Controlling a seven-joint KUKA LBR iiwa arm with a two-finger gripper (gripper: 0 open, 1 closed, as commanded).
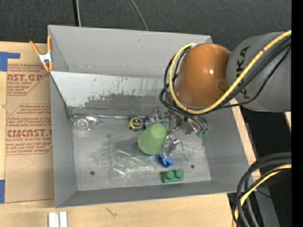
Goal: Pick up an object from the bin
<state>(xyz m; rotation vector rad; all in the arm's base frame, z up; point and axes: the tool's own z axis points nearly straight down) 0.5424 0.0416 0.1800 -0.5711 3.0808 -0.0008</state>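
My gripper [177, 126] hangs low over the right half of the bin, under the arm's orange cover. A light green cup-like thing [151, 139] lies right against its left side, touching its metal parts. Just below the gripper sits a small blue piece [164, 161], and a green toy brick [171, 175] rests further toward the front wall. A yellow and black tape measure [136, 123] lies to the left of the green cup.
A clear plastic lid-like piece [83, 125] sits at the bin's left, by the back wall. A see-through plastic thing [127, 158] lies on the floor in the middle. A small teal bit [204, 132] shows right of the gripper.
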